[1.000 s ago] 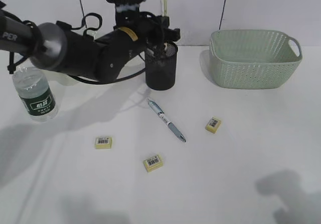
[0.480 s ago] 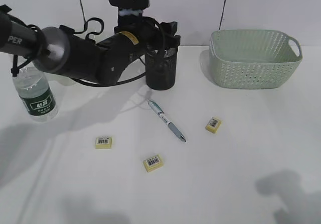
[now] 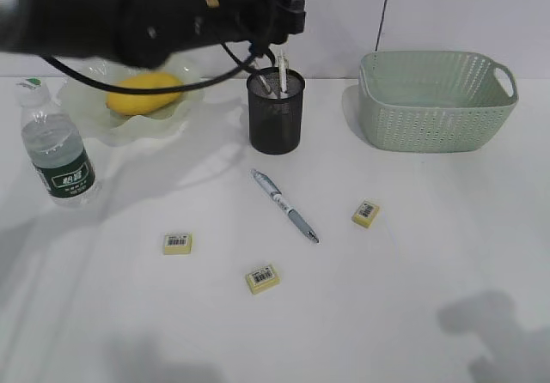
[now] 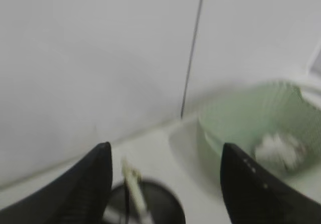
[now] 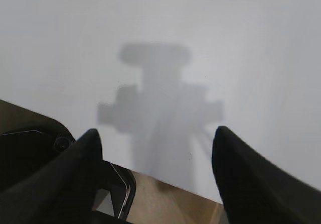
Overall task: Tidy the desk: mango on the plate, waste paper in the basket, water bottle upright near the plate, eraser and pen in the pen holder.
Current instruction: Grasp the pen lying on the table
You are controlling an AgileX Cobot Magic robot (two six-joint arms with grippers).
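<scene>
In the exterior view the left tool (image 3: pixel 288 14) hung at the upper middle of the frame, above the black mesh pen holder (image 3: pixel 276 117), which already had a pale pen-like stick standing in it. The left wrist view showed its two dark fingers (image 4: pixel 85 189) spread wide with nothing between them. The right tool (image 5: pixel 155 184) was out of the exterior view; its own camera showed its fingers likewise spread and empty over bare white desk (image 5: pixel 225 43). The mango (image 3: pixel 143 94) lay on the scalloped plate (image 3: pixel 94 117) at upper left, the water bottle (image 3: pixel 57 154) stood upright just below and left of the plate, and a white paper wad (image 4: pixel 278 148) lay inside the basket (image 3: pixel 436 100) at upper right. What was left, as I judged it, was the loose pen (image 3: pixel 284 205) and three yellow erasers (image 3: pixel 177 244) (image 3: pixel 262 278) (image 3: pixel 365 214) (the task names only one eraser). The pen lay in the middle of the desk, directly below the pen holder in the frame, its long axis running diagonally from upper left to lower right. It lay down-frame from the left tool, which looked the nearer arm, so a grasp would probably close across that diagonal.
</scene>
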